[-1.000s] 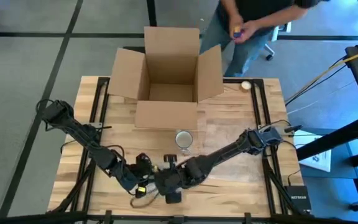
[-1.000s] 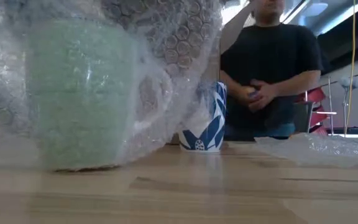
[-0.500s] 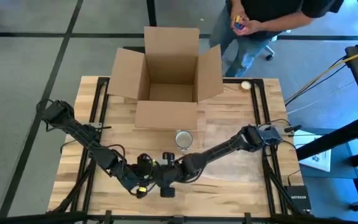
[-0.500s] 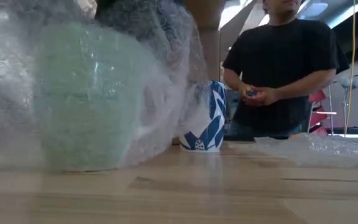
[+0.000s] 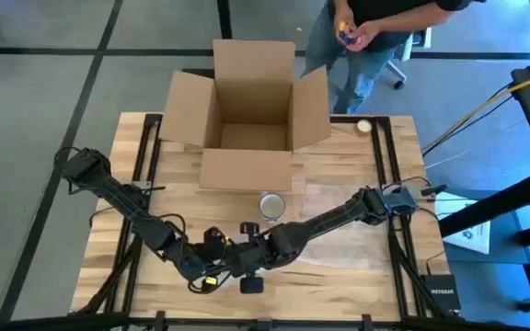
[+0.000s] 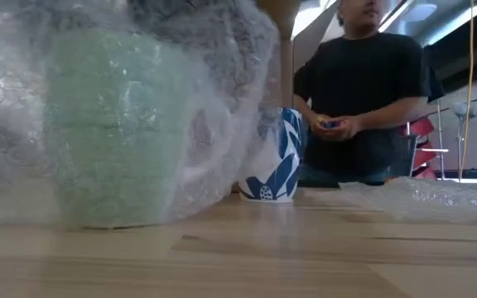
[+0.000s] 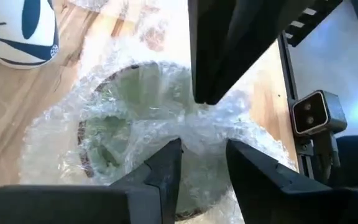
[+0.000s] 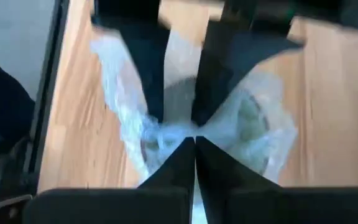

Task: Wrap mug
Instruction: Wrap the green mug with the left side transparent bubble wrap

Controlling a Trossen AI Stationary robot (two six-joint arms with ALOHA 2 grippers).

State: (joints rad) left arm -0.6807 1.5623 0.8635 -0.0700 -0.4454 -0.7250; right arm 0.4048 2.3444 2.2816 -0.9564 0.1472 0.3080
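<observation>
The table [image 5: 339, 184] carries an open box [image 5: 247, 119] at its far edge, flaps spread; beyond it stands a person [image 6: 371, 91] with both hands together at the waist; a loose wrap sheet [image 6: 425, 199] lies on the wood to my right; my two arms meet low at the near edge, and there the mug [image 6: 110, 132], pale green, stands upright inside bubble wrap [image 7: 229, 134] bunched over its mouth; my right gripper [image 8: 194, 140] is directly above it, fingers pressed together on a gathered fold of that wrap; my left gripper [image 7: 204, 149] is just beside and above the same bundle, fingers apart with wrap between them, not clamped; a blue-and-white cup [image 5: 271, 205] stands apart, between the mug and the box.
</observation>
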